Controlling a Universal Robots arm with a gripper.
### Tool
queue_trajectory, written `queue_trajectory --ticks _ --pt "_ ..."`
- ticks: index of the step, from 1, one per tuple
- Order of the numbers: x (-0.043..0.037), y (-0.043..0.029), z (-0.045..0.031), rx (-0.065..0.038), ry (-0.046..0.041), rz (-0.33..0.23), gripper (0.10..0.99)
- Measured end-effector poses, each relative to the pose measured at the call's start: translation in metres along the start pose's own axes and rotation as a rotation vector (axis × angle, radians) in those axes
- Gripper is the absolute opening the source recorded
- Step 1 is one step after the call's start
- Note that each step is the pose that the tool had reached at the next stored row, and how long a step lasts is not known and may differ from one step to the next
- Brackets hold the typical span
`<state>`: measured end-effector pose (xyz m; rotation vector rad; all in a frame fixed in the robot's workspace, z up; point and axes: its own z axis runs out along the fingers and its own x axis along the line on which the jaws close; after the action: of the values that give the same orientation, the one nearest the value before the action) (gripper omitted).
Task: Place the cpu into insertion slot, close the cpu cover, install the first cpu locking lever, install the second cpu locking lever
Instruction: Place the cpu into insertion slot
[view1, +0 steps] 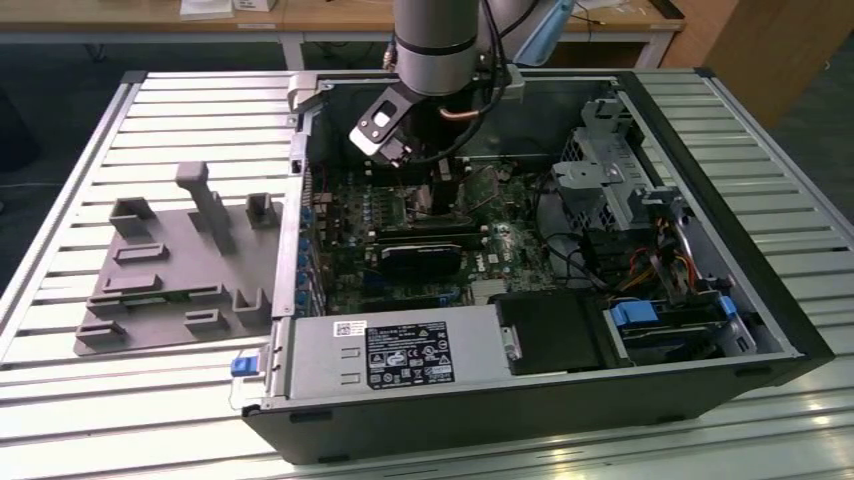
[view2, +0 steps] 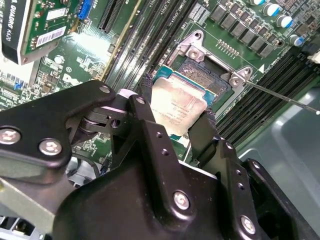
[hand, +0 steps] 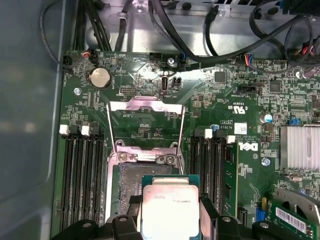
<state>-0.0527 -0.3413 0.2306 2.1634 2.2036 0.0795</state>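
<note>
1. Fingers (view2: 150, 125) of the black gripper (view2: 177, 107) were pinched narrow on the dull silvery-grey, flat square cpu (view2: 177, 100), one finger on each of two opposite edges.
2. In both wrist views the cpu hung over the gripper-side edge of the dark, square insertion slot (view2: 215, 75), and the far part of the slot's pin field lay uncovered (I could not tell whether the chip touched it).
3. In the first wrist view the thin silvery metal cpu cover (hand: 145, 105), a square frame with an open centre, stood swung back from the insertion slot (hand: 129, 182), beyond the cpu (hand: 169, 205).
4. A thin bare-metal locking lever (view2: 280, 97) stuck out sideways from one slot corner, unlatched.
5. Long black memory slots (hand: 82, 180) ran along both sides.
6. From the exterior view, the grey arm (view1: 434, 50) reached down into the open black computer case (view1: 747, 330), which lay on a slatted metal table (view1: 134, 400); a grey moulded fixture (view1: 160, 290) sat at the exterior view's left.
</note>
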Motion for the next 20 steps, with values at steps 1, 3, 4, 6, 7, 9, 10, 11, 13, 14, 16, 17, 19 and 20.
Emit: queue_trajectory --ticks 1,3,4,6,7,9,10,11,13,14,16,17,19,20 --pt "0.0010 0.0000 0.0000 0.000 -0.0018 0.002 0.537" --pt "0.0040 0.0001 0.0003 0.000 -0.0045 0.007 0.537" --pt "0.0051 0.0001 0.0005 0.000 -0.0049 0.010 0.537" --pt "0.0070 0.0000 0.0014 0.000 -0.0054 0.015 0.537" --pt "0.0078 0.0000 0.0021 -0.001 -0.0056 0.019 0.537" --pt "0.0087 -0.0001 0.0038 -0.005 -0.0061 0.025 0.537" --pt "0.0093 -0.0002 0.0046 -0.007 -0.0064 0.028 0.537" --pt "0.0099 -0.0003 0.0054 -0.010 -0.0065 0.030 0.537" --pt "0.0115 -0.0004 0.0072 -0.014 -0.0068 0.034 0.537" --pt "0.0125 -0.0006 0.0081 -0.016 -0.0071 0.036 0.537" --pt "0.0145 -0.0008 0.0101 -0.020 -0.0072 0.039 0.537" --pt "0.0152 -0.0009 0.0112 -0.022 -0.0073 0.041 0.537" --pt "0.0167 -0.0016 0.0127 -0.024 -0.0087 0.044 0.537" --pt "0.0172 -0.0023 0.0133 -0.025 -0.0111 0.046 0.537"
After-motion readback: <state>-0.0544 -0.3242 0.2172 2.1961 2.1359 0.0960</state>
